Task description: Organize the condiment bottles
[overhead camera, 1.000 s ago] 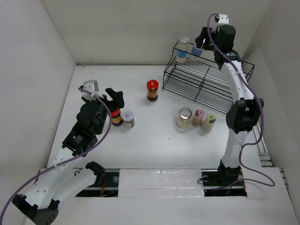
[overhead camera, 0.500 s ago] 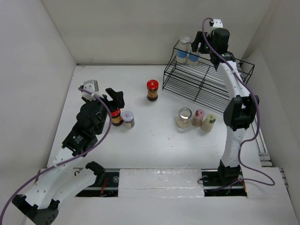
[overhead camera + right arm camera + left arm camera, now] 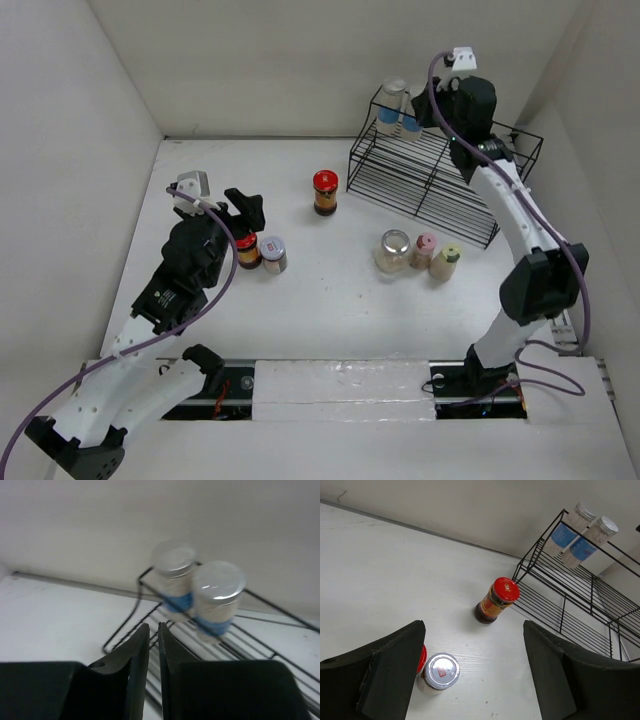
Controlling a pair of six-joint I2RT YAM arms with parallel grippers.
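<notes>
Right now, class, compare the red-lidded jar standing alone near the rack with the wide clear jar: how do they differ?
Lid: red on the red-lidded jar, silver on the wide clear jar. Body: the red-lidded jar is dark amber; the wide clear jar is see-through with pale contents. Neighbours: the red-lidded jar stands alone; the wide clear jar sits next to a pink-capped bottle. Both stand upright on the table.

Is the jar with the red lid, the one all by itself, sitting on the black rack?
No, the red-lidded jar stands on the table beside the black rack, not on its shelves.
</notes>
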